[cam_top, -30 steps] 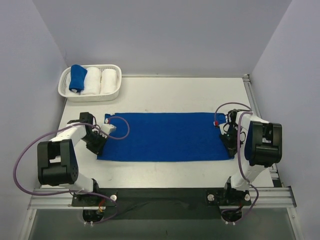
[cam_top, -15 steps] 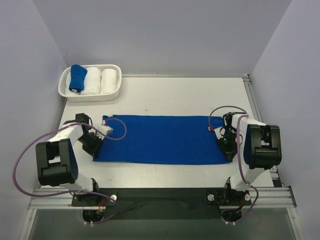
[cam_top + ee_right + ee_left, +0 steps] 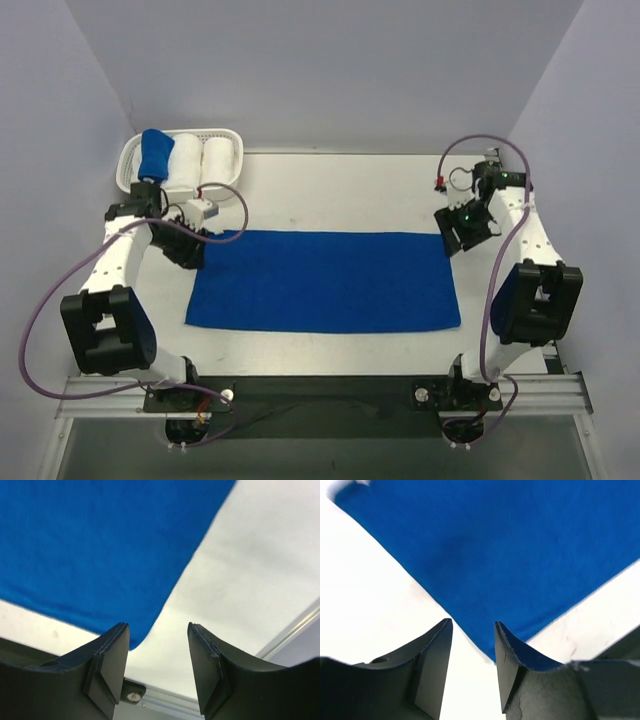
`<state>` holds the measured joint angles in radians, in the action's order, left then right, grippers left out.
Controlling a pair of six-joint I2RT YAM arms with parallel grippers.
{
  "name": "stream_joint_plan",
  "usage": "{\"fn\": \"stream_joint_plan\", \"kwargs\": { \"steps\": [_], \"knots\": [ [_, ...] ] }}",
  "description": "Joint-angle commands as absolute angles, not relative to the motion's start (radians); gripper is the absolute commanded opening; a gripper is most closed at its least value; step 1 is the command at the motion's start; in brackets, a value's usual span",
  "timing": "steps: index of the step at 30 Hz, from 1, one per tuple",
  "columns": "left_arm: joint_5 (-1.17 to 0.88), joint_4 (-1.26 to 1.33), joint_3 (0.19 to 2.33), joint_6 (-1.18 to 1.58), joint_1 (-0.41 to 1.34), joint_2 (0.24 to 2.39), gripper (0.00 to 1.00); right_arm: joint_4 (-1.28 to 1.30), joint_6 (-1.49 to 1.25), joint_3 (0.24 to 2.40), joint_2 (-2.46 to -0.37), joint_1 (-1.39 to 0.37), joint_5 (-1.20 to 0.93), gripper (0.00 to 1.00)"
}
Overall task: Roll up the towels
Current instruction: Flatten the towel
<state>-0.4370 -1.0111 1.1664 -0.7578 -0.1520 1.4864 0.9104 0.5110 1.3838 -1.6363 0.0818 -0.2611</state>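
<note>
Left pincer, right pincer: both apart, empty. Towel flat between them, whole overhead only; wrist views crop it.

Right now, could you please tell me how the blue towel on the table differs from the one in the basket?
The table towel lies spread flat, a rectangle; the basket towel is a short fat roll. The table towel rests on the tabletop; the basket towel sits beside two white rolls. Both are royal blue.
</note>
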Motion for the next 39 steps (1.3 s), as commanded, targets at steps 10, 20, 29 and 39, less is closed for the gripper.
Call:
{"fn": "stream_joint_plan", "kwargs": {
  "steps": [10, 20, 29, 39],
  "knots": [
    [-0.538, -0.72, 1.439, -0.644, -0.152, 1.746, 0.55, 0.963, 0.456, 1.874, -2.087, 0.114, -0.252, 0.49],
    [-0.494, -0.692, 1.45, -0.655, -0.149, 1.838, 0.55, 0.951, 0.434, 1.999, -2.286, 0.087, -0.227, 0.41],
    [-0.451, -0.69, 1.474, -0.68, -0.143, 1.896, 0.58, 0.951, 0.44, 1.994, -2.355, 0.057, -0.207, 0.36],
    [-0.433, -0.69, 1.505, -0.678, -0.132, 1.939, 0.59, 0.951, 0.457, 1.945, -2.344, 0.058, -0.161, 0.45]
  ]
}}
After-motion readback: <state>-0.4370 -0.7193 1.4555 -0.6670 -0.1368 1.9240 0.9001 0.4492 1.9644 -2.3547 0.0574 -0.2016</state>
